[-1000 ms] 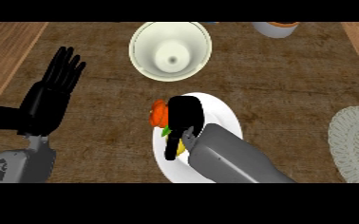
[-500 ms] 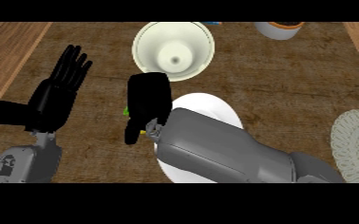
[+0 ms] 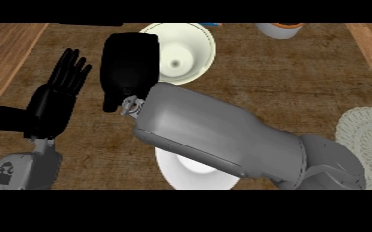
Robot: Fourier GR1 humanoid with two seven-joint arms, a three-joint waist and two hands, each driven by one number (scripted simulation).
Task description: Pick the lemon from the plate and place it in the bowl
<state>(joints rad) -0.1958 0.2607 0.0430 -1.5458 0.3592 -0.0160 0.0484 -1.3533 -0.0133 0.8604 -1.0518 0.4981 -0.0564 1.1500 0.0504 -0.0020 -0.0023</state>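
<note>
My right hand (image 3: 131, 66) hovers just left of the cream bowl (image 3: 185, 49), its back turned up and its fingers curled under. The lemon itself does not show; the hand covers whatever it holds. My grey right forearm (image 3: 210, 128) stretches across the middle and hides most of the white plate (image 3: 185, 172), whose visible lower part is bare. The bowl's inside shows nothing but its own base. At the left, my left hand (image 3: 54, 101) rests open, fingers up.
A small white cup (image 3: 280, 29) with something orange in it stands at the top right. A pale ribbed round mat (image 3: 356, 132) lies at the right edge. Lighter wooden strips (image 3: 18, 49) border the counter at the left and top right.
My right hand has lifted off the plate and travelled up and left to the bowl's left rim, fingers staying curled. The left hand has barely shifted.
</note>
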